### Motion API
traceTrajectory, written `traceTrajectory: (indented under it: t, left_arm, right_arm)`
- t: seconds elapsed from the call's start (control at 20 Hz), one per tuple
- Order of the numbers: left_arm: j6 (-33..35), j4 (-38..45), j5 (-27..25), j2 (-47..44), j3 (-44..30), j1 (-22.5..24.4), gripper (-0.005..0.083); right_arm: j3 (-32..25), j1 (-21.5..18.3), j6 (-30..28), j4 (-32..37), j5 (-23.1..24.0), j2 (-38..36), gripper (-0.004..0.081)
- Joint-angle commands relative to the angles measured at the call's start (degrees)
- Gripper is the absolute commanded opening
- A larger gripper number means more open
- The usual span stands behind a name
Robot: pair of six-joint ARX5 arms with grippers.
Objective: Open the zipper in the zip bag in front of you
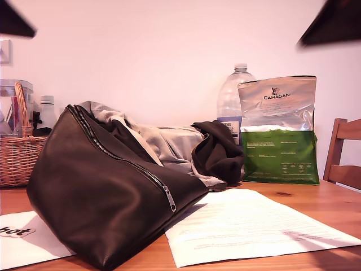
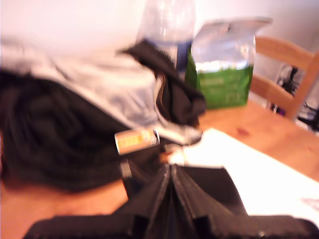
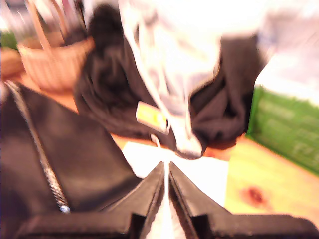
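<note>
The zip bag (image 1: 107, 197) was seen with its zipper (image 1: 121, 160) fully done up; my first gripper (image 2: 171, 172) and my second gripper (image 3: 166, 169) were clenched on nothing.

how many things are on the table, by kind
Leather zip bag: 1
Cloth garments in a heap: 1 pile, black and grey
CANAGAN foil pouch: 1
Clear plastic bottle: 1
Small white-capped bottle: 1
Wicker basket: 1
Paper sheets: 2
Total: 8
</note>
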Motion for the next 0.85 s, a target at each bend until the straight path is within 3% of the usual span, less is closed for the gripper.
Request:
traceTrajectory:
  t: [0.0, 0.25, 0.5, 0.8]
  left_arm:
    - [-0.8, -2.0, -0.3, -4.2, -1.3, -0.5, -0.0023]
    - [-2.9, -12.8, -0.6, -11.4, -1.3, -0.7, -0.0023]
    - [-2.7, -21.6, -0.6, -12.2, -1.3, -0.7, -0.0023]
    - [-2.7, -25.4, -0.7, -12.2, -1.3, -0.7, -0.0023]
  right_arm:
    - [-0.5, 0.0, 0.2, -4.6, 0.2, -5.1, -0.0013]
    - [-0.5, -0.1, 0.0, -15.9, 2.6, -15.1, -0.0013]
    - [-0.5, -0.1, 0.0, -23.6, 2.7, -15.5, -0.0013]
    - [-0.5, -0.1, 0.0, -31.9, 2.7, -15.5, -0.0013]
